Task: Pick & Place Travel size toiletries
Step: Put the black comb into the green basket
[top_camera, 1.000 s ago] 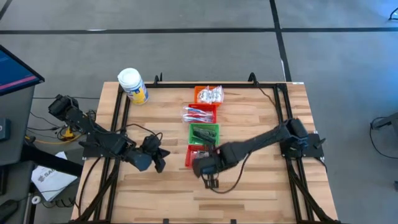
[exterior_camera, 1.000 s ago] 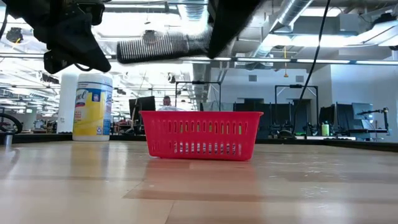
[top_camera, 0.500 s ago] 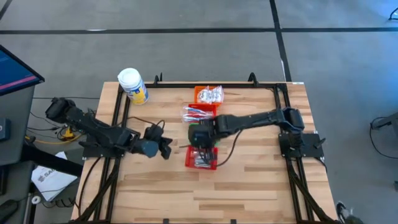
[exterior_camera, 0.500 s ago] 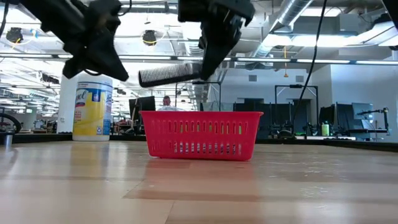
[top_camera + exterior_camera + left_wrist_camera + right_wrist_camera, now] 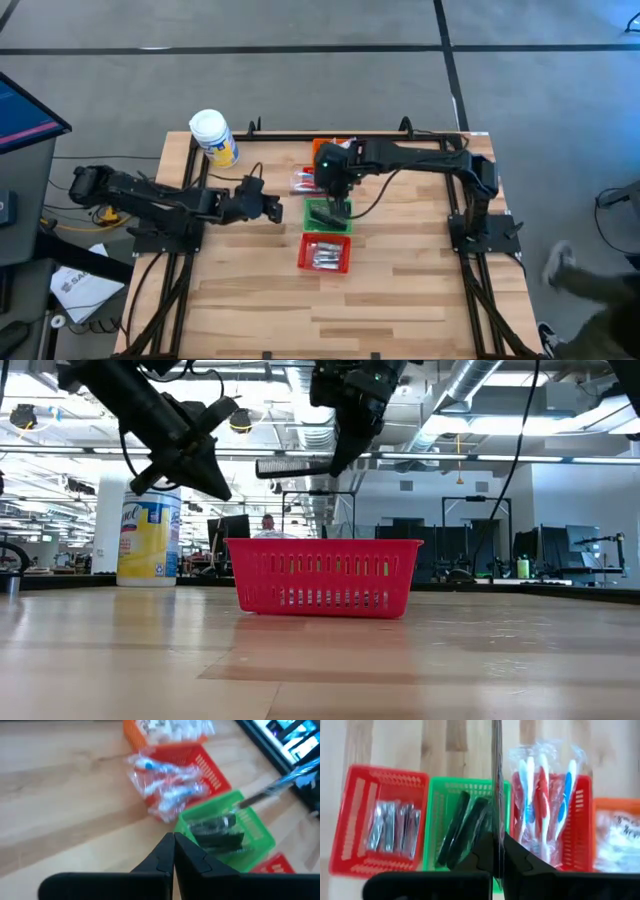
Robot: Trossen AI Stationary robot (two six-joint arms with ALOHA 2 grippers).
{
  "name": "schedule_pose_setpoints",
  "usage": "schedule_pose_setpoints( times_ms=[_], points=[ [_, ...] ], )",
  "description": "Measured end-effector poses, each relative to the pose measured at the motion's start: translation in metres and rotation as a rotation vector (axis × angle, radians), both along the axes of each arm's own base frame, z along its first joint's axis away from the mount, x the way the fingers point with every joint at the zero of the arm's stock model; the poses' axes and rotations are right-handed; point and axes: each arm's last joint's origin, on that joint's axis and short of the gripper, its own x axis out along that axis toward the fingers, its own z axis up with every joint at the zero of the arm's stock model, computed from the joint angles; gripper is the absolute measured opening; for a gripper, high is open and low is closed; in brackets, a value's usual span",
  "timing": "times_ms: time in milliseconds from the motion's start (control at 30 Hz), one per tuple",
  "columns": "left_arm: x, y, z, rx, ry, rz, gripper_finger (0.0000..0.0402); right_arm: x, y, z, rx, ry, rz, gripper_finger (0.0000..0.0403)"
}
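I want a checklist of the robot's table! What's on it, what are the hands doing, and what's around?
Surface: wooden table, bare near the front.
Job's things: black comb held in the air; combs in green basket; toothbrushes; silvery tubes; white sachets.
Clutter: white jar.
Grippers: right gripper shut on the comb above the green basket; left gripper shut, empty, beside it.
Cables: black cable along the right arm.
Surroundings: office; a person's foot.

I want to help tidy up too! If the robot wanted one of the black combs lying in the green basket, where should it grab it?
Probably from straight above, pinching across the narrow middle. The black combs lie flat, side by side in the green basket, whose walls block any sideways approach. The right gripper already holds one comb above it.
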Motion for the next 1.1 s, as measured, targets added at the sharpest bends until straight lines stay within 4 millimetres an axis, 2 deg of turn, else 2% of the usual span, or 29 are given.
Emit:
schedule_pose_setpoints(
  times_ms=[167, 533, 633, 800, 1100],
  points=[
    [0.004, 0.011, 0.004, 0.032, -0.014, -0.012, 0.0002, -0.009, -0.003, -0.016, 0.072, -0.028, -0.120, 0.0000],
    [0.004, 0.028, 0.005, 0.041, -0.002, -0.015, 0.0002, -0.042, 0.020, -0.052, 0.178, -0.118, -0.312, 0.0000],
    [0.004, 0.031, 0.005, 0.043, -0.008, -0.002, 0.0002, -0.044, 0.023, -0.069, 0.208, -0.139, -0.353, 0.0000],
    [0.005, 0.033, 0.006, 0.041, -0.010, -0.026, 0.0002, -0.044, 0.026, -0.084, 0.233, -0.137, -0.389, 0.0000],
    [0.006, 0.032, 0.006, 0.032, -0.011, -0.047, 0.0002, -0.052, 0.028, -0.097, 0.293, -0.076, -0.521, 0.0000]
  ],
)
